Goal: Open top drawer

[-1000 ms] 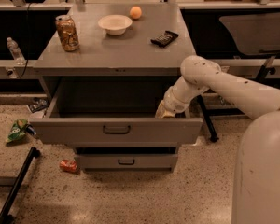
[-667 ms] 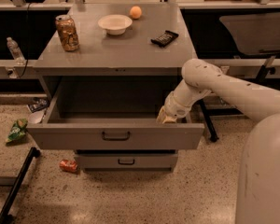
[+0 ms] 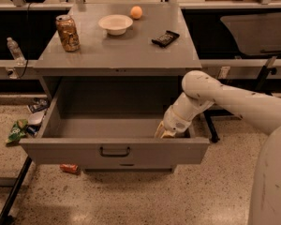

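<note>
Top drawer (image 3: 114, 151) open toward camera, gripper (image 3: 165, 133) inside front-right corner, grasp unclear

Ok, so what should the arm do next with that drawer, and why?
Probably lift the gripper straight up and clear. The top drawer already stands far out, and the gripper sits inside it, behind the front's right end.

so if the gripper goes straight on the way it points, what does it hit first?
The gripper is inside the top drawer at its right end, pointing down. It would likely hit the drawer's floor or the inside of its front panel first; depth is unclear.
</note>
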You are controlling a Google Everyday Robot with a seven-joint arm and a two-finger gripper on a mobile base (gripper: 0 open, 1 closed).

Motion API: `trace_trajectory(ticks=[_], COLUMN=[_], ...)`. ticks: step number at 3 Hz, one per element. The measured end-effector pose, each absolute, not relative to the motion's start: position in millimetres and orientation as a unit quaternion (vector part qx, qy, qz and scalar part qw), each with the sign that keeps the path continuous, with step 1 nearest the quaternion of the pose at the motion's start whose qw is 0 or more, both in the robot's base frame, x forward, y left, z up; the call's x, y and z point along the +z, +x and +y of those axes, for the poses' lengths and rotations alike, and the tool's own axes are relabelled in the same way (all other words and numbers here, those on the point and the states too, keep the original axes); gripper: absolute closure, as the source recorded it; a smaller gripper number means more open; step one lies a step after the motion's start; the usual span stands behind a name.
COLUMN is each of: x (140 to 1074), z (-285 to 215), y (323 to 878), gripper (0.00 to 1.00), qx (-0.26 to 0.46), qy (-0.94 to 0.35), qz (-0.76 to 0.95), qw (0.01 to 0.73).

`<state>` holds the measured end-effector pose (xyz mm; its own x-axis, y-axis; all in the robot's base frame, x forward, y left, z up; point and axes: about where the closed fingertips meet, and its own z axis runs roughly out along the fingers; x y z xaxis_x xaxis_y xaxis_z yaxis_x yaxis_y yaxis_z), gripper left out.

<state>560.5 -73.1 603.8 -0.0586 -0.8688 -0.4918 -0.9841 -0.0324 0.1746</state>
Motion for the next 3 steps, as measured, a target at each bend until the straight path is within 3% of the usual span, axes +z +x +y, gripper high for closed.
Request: trace_trajectory(ticks=[2,3], x=[609.4,634.8], z=[-67.1,-64.4], y=[547.1,556.9], gripper=[1.00,1.00], qx=[0.263,0.262], qy=[-0.662,-0.663], qz=[0.693,0.686], qw=[0.107,0.147])
